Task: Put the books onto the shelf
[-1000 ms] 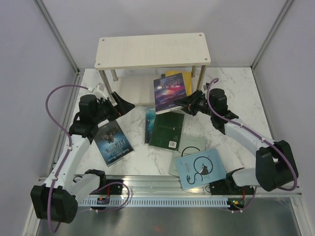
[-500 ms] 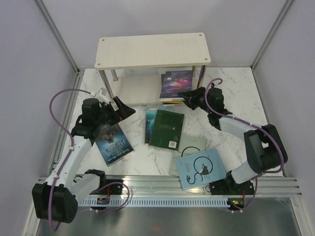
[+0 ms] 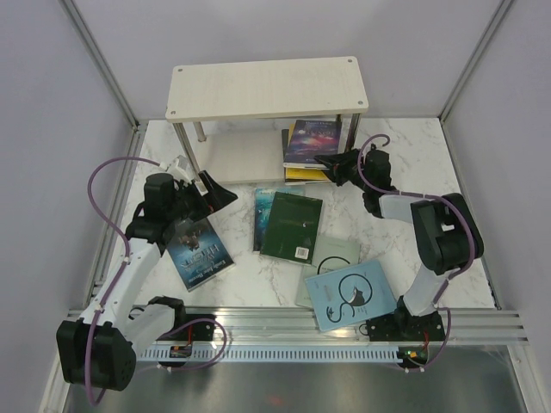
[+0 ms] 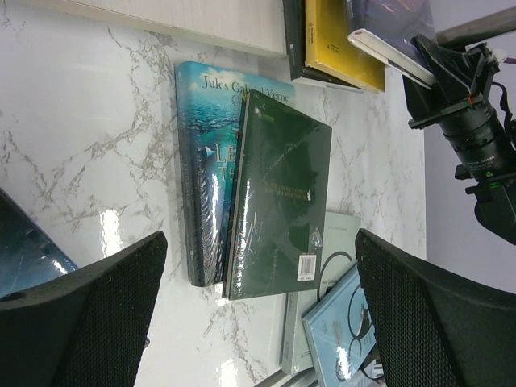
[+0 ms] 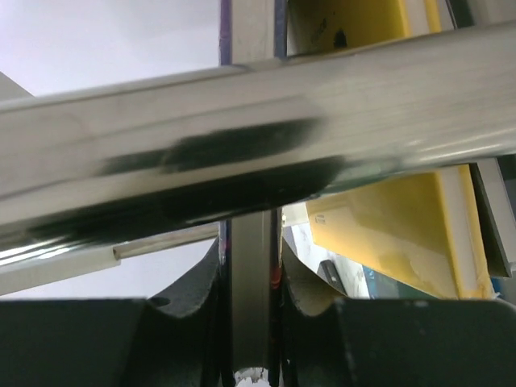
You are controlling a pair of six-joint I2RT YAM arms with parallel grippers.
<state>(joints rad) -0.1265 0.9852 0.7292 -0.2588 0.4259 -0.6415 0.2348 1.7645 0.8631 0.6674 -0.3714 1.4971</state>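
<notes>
The shelf (image 3: 267,86) stands at the back. My right gripper (image 3: 331,163) is shut on the edge of a dark blue fantasy book (image 3: 312,138), which lies partly in the lower tier on top of a yellow book (image 3: 303,175). In the right wrist view the book's thin edge (image 5: 250,266) sits clamped between both fingers, behind a silver shelf leg (image 5: 242,129). My left gripper (image 3: 215,188) hangs open and empty over the table. Below it lie a dark green book (image 4: 278,210) on a teal one (image 4: 201,161), a grey book (image 3: 331,256) and a pale blue cat book (image 3: 350,295).
Another dark blue book (image 3: 198,249) lies on the marble table under the left arm. Grey walls and metal posts close in the sides and back. A metal rail (image 3: 293,331) runs along the near edge.
The right gripper has carried the dark blue book back and under the shelf's top board, onto the yellow book. The left arm has barely moved.
</notes>
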